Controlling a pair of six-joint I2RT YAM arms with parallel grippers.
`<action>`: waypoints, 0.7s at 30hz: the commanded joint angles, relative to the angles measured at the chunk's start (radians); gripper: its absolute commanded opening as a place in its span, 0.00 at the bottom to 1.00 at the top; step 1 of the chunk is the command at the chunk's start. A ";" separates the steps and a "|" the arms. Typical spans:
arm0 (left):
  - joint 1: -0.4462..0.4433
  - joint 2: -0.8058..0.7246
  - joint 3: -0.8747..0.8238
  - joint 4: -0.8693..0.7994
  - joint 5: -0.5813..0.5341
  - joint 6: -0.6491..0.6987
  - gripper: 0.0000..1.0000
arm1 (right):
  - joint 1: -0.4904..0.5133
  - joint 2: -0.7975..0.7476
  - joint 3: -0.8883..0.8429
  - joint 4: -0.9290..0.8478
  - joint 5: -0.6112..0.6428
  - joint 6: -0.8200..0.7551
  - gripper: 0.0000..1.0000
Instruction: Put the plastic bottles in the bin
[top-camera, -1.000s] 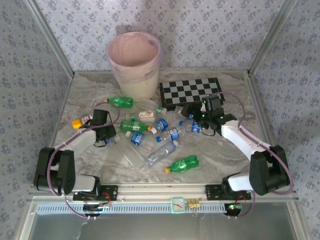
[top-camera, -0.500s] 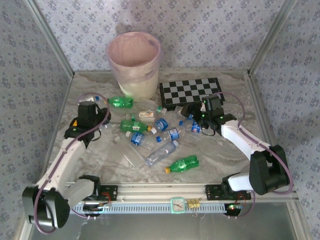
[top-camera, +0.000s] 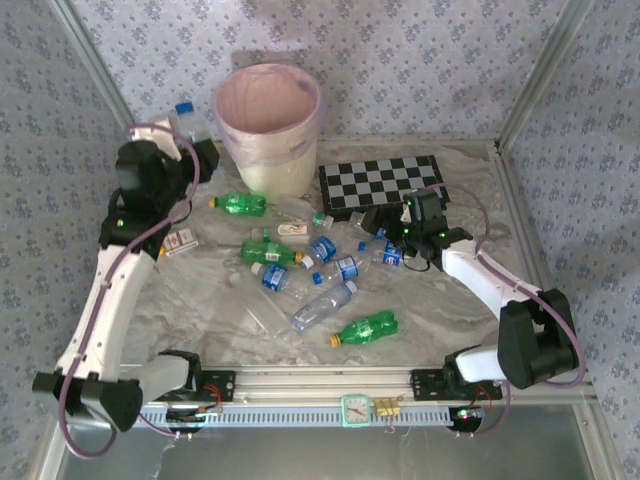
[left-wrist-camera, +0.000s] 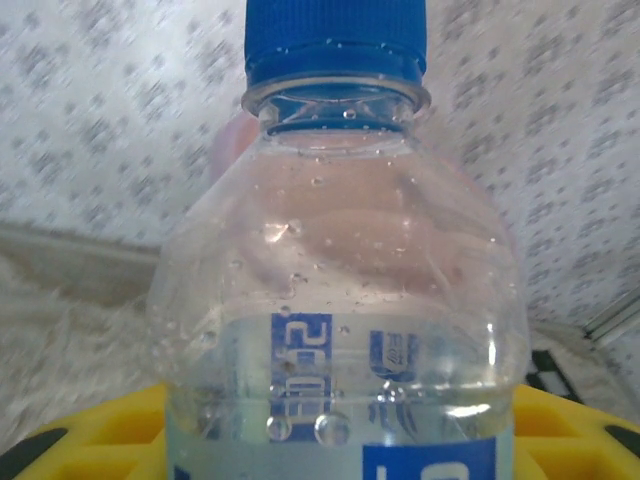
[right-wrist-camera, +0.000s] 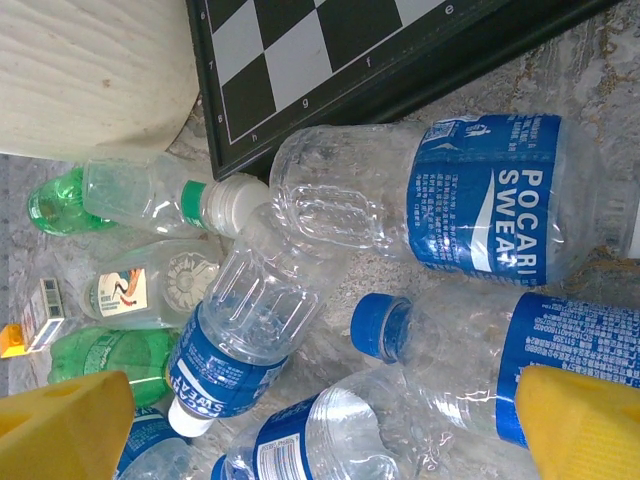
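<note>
Bottle (left-wrist-camera: 340, 300) (blue-capped) clamped in left gripper (top-camera: 196, 150) beside bin (top-camera: 272, 160).

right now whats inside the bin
Inside the bin only its pinkish liner shows. The near wall hides the very bottom, so I can't tell what lies there.

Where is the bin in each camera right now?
Top external: bin at the far left-centre, just left of the chessboard.
Left wrist: pinkish shape, probably the bin, behind the blue-capped bottle.
Right wrist: bin wall top left, beside the chessboard.
Shared landmark: the chessboard.
</note>
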 joint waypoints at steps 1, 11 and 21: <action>0.008 0.111 0.140 0.033 0.111 0.040 0.49 | -0.006 -0.006 0.001 -0.020 0.003 -0.024 1.00; 0.000 0.540 0.623 -0.074 0.242 0.036 0.49 | -0.008 -0.085 -0.013 -0.057 0.045 -0.017 1.00; -0.043 1.008 1.261 -0.464 0.222 0.113 0.50 | -0.008 -0.139 -0.018 -0.085 0.076 -0.007 1.00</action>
